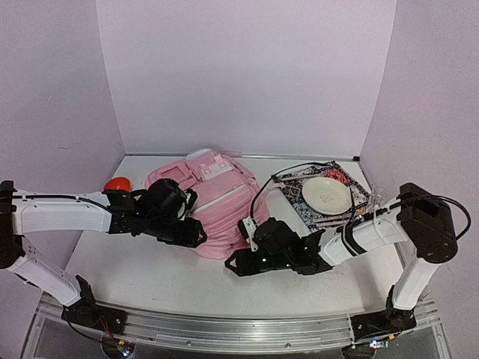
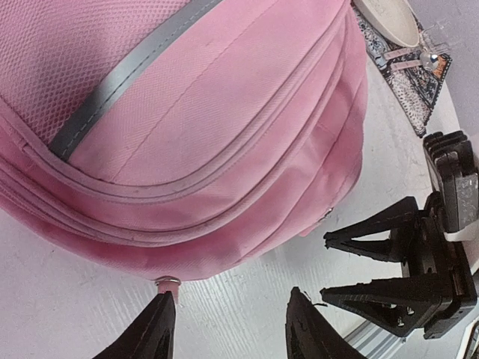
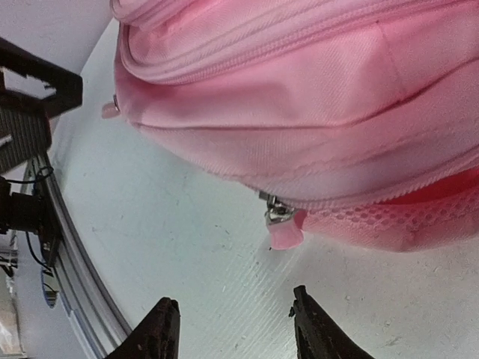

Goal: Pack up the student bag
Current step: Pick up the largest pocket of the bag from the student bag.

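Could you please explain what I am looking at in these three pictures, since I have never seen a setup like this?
Two robot arms are bolted at the near edge of a white table. One picture looks down from above; the other two come from cameras on each wrist. A pink backpack lies between them, beside a patterned cloth carrying a white plate, with a red object at the left. The left gripper and right gripper stand open at the bag's edge, holding nothing.

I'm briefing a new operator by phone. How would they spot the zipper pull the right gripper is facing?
Find the pink student bag mid-table. Along its near edge, in front of the open right gripper, a pink zipper pull hangs from a metal slider. Unlike the other pull farther along the edge, it sits beside pink mesh.
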You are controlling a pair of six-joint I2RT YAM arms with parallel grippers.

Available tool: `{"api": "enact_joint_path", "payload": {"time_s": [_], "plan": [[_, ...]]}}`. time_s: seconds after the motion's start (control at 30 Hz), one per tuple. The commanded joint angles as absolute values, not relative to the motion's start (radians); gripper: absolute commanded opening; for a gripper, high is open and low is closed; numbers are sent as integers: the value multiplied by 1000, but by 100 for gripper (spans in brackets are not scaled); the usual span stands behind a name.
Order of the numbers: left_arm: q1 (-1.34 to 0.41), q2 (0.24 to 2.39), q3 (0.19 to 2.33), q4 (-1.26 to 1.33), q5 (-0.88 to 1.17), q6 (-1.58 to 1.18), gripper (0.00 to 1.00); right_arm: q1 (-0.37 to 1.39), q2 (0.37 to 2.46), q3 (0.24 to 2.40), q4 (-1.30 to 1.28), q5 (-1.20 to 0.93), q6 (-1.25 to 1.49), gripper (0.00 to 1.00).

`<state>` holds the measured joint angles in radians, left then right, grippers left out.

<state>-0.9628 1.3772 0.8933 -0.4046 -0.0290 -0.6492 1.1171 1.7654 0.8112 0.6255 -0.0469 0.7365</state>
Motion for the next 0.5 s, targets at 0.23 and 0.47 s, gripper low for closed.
{"api": "enact_joint_path", "payload": {"time_s": [0.23, 0.47], "plan": [[-953, 1411, 966, -463, -32, -586, 53, 1195, 1846, 961, 556, 316, 726, 48], [-953, 1422, 988, -475, -30, -569, 55, 1203, 1901, 1032, 460, 412, 776, 42]]}}
